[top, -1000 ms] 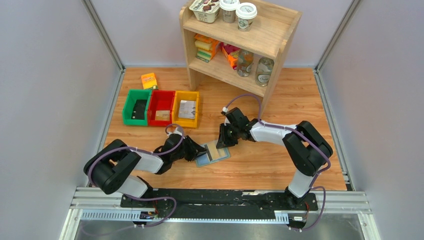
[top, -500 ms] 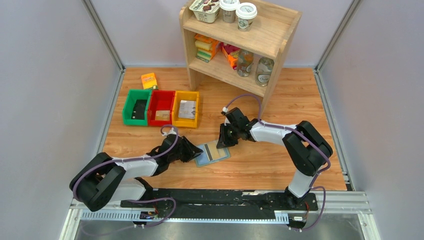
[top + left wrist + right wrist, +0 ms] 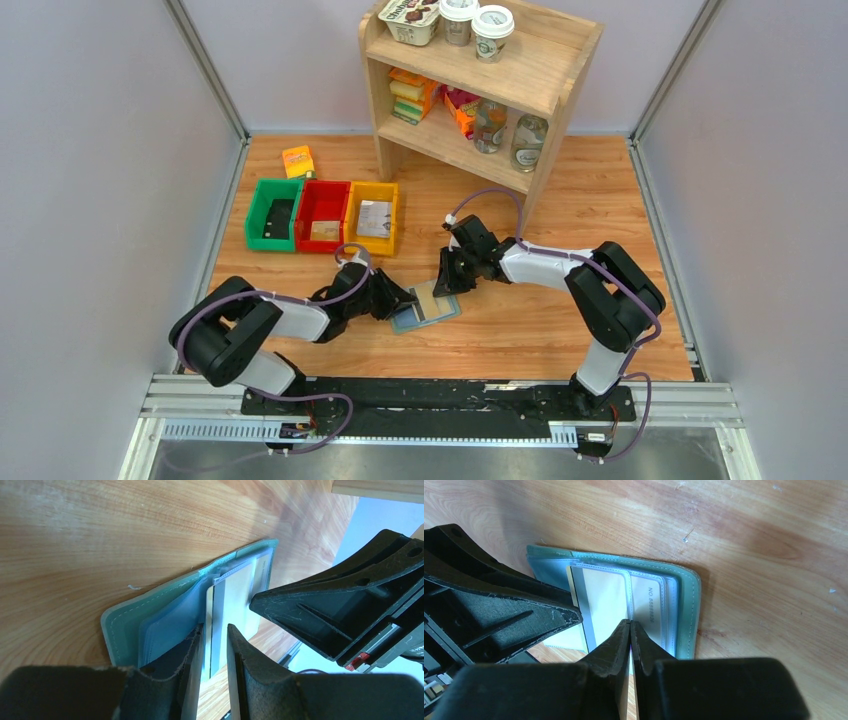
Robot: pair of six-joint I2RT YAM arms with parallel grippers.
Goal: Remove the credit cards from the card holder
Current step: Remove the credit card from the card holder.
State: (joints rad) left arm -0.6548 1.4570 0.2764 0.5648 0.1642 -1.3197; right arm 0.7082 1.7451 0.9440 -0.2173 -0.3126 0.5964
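Observation:
The sage-green card holder (image 3: 436, 312) lies open on the wooden table between both arms. A beige card with a dark stripe (image 3: 237, 592) sticks partway out of its blue-grey pocket, toward the left arm. My left gripper (image 3: 215, 628) stands narrowly open, one finger on each side of the card's protruding edge; it also shows in the top view (image 3: 398, 299). My right gripper (image 3: 630, 622) is shut, its tips pressed down on the card holder's (image 3: 686, 610) clear pocket panel over the card (image 3: 604, 600). It stands at the holder's far edge in the top view (image 3: 447, 282).
Green (image 3: 257, 216), red (image 3: 305, 214) and yellow (image 3: 350, 220) bins stand at the back left, each with something flat inside. An orange packet (image 3: 298, 160) lies behind them. A wooden shelf unit (image 3: 545, 70) with jars, cups and packets stands at the back centre.
My left gripper drew back left from the card holder half a second ago and has now come forward again onto the card's edge. The right gripper and the holder have stayed put.

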